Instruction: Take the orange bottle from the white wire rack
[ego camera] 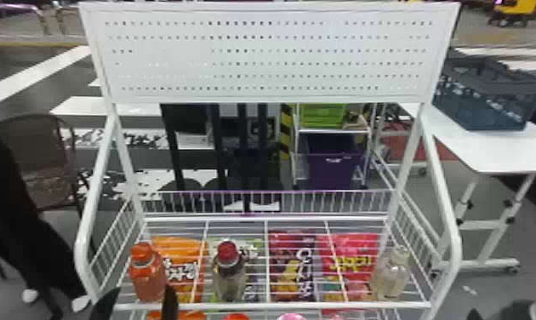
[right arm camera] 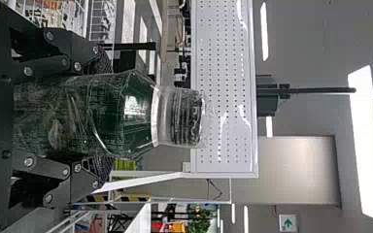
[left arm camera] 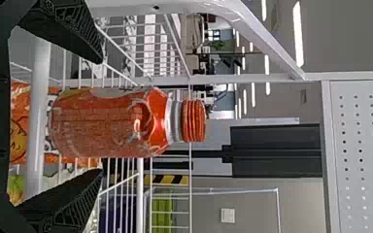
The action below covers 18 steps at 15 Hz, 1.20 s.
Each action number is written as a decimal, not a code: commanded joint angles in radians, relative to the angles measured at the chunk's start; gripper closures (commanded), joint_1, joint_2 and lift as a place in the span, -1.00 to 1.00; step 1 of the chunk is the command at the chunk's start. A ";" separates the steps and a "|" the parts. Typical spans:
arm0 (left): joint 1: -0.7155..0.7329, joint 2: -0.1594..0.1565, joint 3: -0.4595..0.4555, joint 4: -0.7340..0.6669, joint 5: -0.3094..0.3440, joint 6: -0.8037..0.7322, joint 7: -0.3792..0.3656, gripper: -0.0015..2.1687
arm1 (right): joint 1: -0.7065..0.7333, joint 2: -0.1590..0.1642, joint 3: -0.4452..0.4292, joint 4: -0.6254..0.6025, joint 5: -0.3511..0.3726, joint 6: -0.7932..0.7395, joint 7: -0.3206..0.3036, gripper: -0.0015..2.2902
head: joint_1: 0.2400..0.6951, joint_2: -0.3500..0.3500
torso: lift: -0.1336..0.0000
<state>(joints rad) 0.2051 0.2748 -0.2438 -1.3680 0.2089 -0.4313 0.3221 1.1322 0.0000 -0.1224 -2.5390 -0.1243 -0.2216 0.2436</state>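
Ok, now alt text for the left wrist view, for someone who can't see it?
The open left gripper frames the orange bottle with a finger to either side, touching neither flank. The bottle stands capped on the white wire rack, though the view shows it sideways; a perforated white panel rises above.

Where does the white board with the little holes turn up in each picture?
Head view: board across the top of the rack.
Left wrist view: board farther off and higher up than the orange bottle.
Right wrist view: board behind the cap of the dark bottle.
Shared landmark: black-and-yellow striped tape.
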 commanded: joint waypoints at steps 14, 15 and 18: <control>-0.067 0.007 0.009 -0.072 0.018 0.142 -0.040 0.98 | -0.017 0.001 -0.016 0.008 0.000 0.028 -0.001 -0.17 | 0.14 0.00 | 1.00; -0.041 0.012 0.014 -0.143 0.017 0.176 -0.035 0.98 | -0.023 0.001 -0.016 0.008 0.000 0.043 0.000 -0.17 | 0.14 0.00 | 1.00; 0.086 0.043 0.054 -0.428 0.001 0.354 -0.003 0.98 | -0.039 0.001 -0.011 0.003 0.003 0.071 0.000 -0.17 | 0.14 0.00 | 1.00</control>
<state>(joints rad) 0.2283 0.2984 -0.2061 -1.6558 0.2213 -0.1691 0.3052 1.0997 0.0000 -0.1350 -2.5319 -0.1220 -0.1633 0.2434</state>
